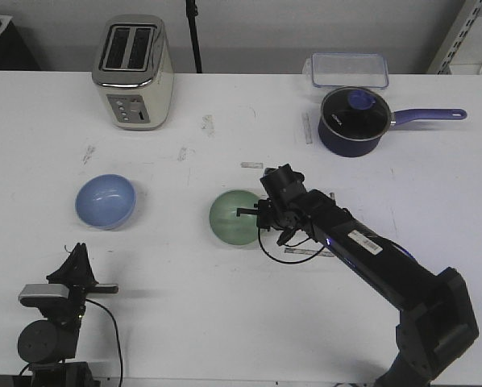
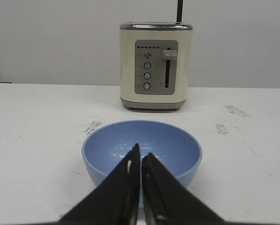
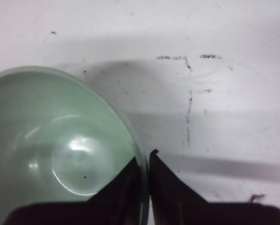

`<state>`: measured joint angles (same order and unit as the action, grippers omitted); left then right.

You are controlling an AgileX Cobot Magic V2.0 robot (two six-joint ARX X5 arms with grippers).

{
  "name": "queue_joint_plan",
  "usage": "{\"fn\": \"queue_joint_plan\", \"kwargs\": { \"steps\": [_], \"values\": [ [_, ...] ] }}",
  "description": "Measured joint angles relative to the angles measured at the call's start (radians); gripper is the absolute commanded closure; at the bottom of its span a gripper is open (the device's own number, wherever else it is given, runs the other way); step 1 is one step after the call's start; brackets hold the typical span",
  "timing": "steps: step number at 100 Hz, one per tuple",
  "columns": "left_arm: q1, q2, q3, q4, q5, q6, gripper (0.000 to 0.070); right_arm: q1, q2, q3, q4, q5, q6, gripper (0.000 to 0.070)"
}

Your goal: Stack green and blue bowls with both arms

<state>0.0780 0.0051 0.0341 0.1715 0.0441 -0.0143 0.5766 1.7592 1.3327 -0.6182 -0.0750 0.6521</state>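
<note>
The pale green bowl (image 1: 231, 216) stands upright near the middle of the table. My right gripper (image 1: 255, 214) is shut on its right rim. In the right wrist view one finger is inside the green bowl (image 3: 60, 140) and the other outside, with the rim pinched in the right gripper (image 3: 144, 158). The light blue bowl (image 1: 105, 201) sits upright at the left, untouched. My left gripper (image 1: 79, 251) is shut and empty, a short way nearer the front edge than that bowl. In the left wrist view the left gripper (image 2: 141, 151) has its tips together, with the blue bowl (image 2: 168, 140) beyond them.
A cream toaster (image 1: 133, 71) stands at the back left, beyond the blue bowl, and shows as the toaster (image 2: 156, 65) in the left wrist view. A dark navy saucepan (image 1: 352, 121) with a purple handle and a clear lidded box (image 1: 348, 69) are at the back right.
</note>
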Motion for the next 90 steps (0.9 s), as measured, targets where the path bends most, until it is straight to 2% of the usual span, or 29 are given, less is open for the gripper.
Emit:
{"fn": "queue_joint_plan", "kwargs": {
  "steps": [4, 14, 20, 37, 50, 67, 79, 90],
  "values": [
    [0.0, 0.0, 0.0, 0.0, 0.0, 0.0, 0.0699, 0.0, 0.0, 0.0, 0.007, 0.0, 0.0, 0.065],
    [0.0, 0.0, 0.0, 0.0, 0.0, 0.0, 0.0699, 0.0, 0.001, 0.0, 0.014, -0.001, 0.0, 0.0523],
    [0.0, 0.0, 0.0, 0.0, 0.0, 0.0, 0.0699, 0.0, 0.001, 0.0, 0.014, -0.001, 0.0, 0.0487],
    [0.0, 0.0, 0.0, 0.0, 0.0, 0.0, 0.0699, -0.001, -0.001, 0.0, 0.014, 0.002, 0.0, 0.0479],
    [0.0, 0.0, 0.0, 0.0, 0.0, 0.0, 0.0699, -0.001, -0.024, 0.0, 0.013, 0.046, -0.001, 0.0475],
    [0.0, 0.0, 0.0, 0.0, 0.0, 0.0, 0.0699, -0.017, -0.116, 0.001, 0.014, 0.071, -0.014, 0.0341],
    [0.0, 0.0, 0.0, 0.0, 0.0, 0.0, 0.0699, -0.036, -0.189, 0.002, 0.027, 0.071, -0.036, 0.0336],
    [0.0, 0.0, 0.0, 0.0, 0.0, 0.0, 0.0699, -0.058, -0.258, 0.002, 0.034, 0.072, -0.098, 0.0337]
  ]
}}
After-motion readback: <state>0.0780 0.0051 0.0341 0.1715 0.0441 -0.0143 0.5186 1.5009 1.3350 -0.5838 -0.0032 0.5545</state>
